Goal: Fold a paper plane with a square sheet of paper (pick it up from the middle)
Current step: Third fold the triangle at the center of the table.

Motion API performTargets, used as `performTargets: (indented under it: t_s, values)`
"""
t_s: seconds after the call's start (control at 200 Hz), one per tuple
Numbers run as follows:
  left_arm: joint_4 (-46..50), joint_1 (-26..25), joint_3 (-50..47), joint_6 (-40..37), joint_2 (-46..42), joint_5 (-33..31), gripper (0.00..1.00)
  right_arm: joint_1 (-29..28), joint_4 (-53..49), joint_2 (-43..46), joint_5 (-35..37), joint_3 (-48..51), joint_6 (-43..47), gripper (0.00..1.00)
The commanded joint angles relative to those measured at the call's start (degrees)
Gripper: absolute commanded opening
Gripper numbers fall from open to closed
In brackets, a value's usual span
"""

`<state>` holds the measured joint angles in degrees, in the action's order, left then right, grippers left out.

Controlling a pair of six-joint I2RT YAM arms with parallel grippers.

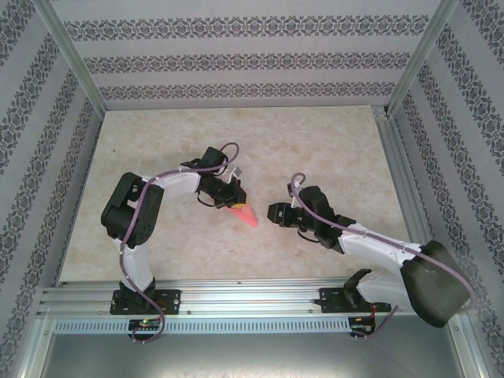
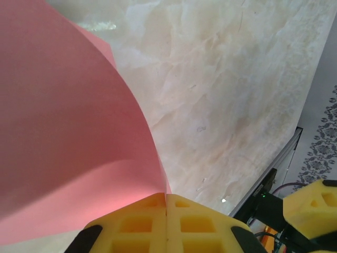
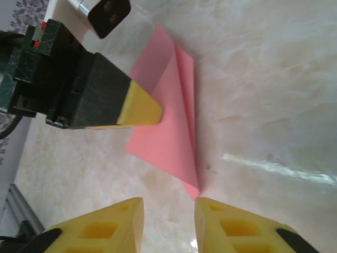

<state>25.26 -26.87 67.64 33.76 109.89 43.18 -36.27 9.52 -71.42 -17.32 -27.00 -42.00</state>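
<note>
L jaws tight on thin pink creased paper (image 3: 174, 134), R jaws apart nearby

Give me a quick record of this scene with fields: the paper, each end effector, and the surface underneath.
paper: pink paper, folded over itself with overlapping layers
left end effector: shut, pinching the paper's edge
right end effector: open, holding nothing, the paper's lower corner pointing into the gap between its fingers
surface: table, pale and marbled
task stage: fold in progress, not yet a plane shape
</note>
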Motion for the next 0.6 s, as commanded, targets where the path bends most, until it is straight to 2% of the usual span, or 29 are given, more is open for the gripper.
performTargets:
  t_s: [0.0,0.125,0.205,0.305,0.595]
  values:
    - [5.41,0.83,3.09,-7.38,1.86,-0.67,0.07,-0.61,9.50,-6.10,-7.68,-2.77,-5.81,0.24]
    - [8.99,1.35,4.94,-11.40,2.73,-0.88,0.07,-1.10,14.88,-12.55,-9.47,-4.49,-9.12,0.18]
    - [11.71,2.85,5.92,-13.42,2.46,-2.85,0.07,-1.10,16.75,-15.43,-9.79,-5.15,-10.51,0.18]
    - [12.78,4.77,6.57,-14.88,3.20,0.46,0.08,-1.48,18.25,-18.30,-10.64,-6.05,-11.21,0.17]
    - [14.70,5.03,8.60,-17.67,6.45,0.30,0.09,-2.40,21.56,-24.71,-12.01,-8.65,-12.81,0.16]
